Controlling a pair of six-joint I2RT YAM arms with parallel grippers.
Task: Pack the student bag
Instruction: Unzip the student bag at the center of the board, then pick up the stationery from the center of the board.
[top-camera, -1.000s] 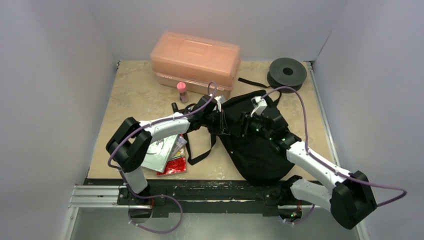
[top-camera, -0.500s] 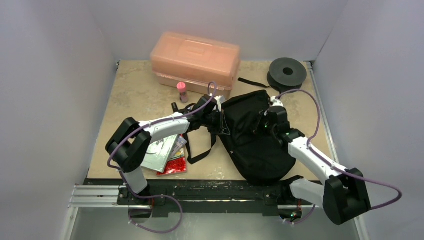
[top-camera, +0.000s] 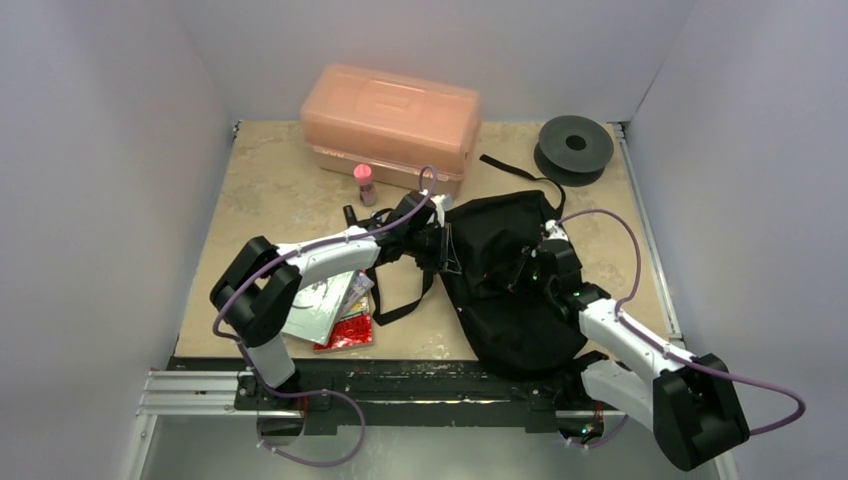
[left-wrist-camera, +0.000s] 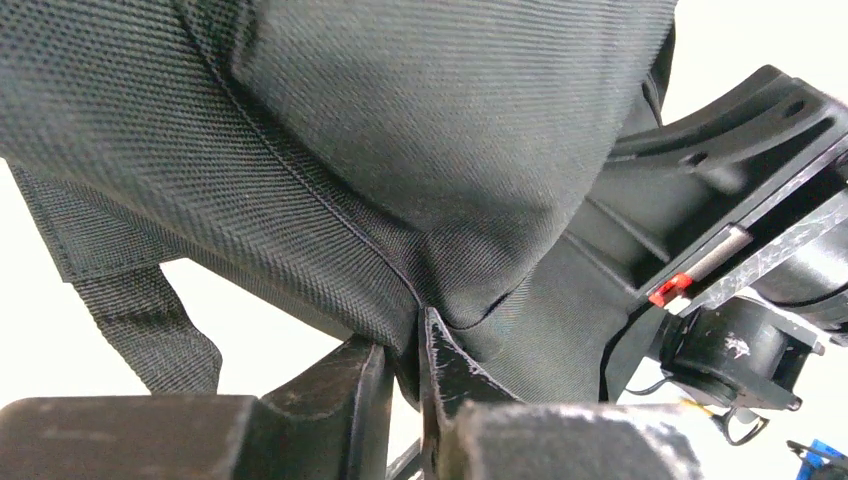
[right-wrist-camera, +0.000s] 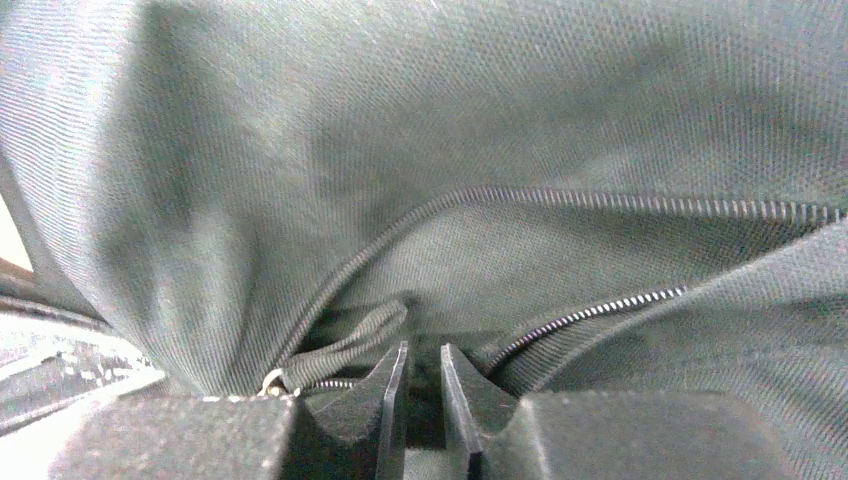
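Note:
The student bag (top-camera: 510, 305) is a soft black backpack lying at the table's centre right. My left gripper (top-camera: 443, 248) is shut on a fold of its left edge; in the left wrist view (left-wrist-camera: 405, 360) the fabric (left-wrist-camera: 400, 120) is pinched between the jaws. My right gripper (top-camera: 520, 268) rests on the bag's top. In the right wrist view (right-wrist-camera: 420, 375) its jaws stand almost together at the partly open zip (right-wrist-camera: 600, 200), with dark bag fabric (right-wrist-camera: 500, 120) between them. The zip's pull cord (right-wrist-camera: 350, 335) lies just left of the left finger.
An orange-pink plastic box (top-camera: 390, 115) stands at the back. A black spool (top-camera: 573, 145) sits at the back right. A small pink-capped bottle (top-camera: 364, 183) stands in front of the box. Flat packets (top-camera: 335, 305) lie under my left arm. A bag strap (top-camera: 400, 300) trails left.
My right gripper has come down and toward me onto the bag's top. The bag's upper part has kept much the same outline and place. My left gripper has held its grip.

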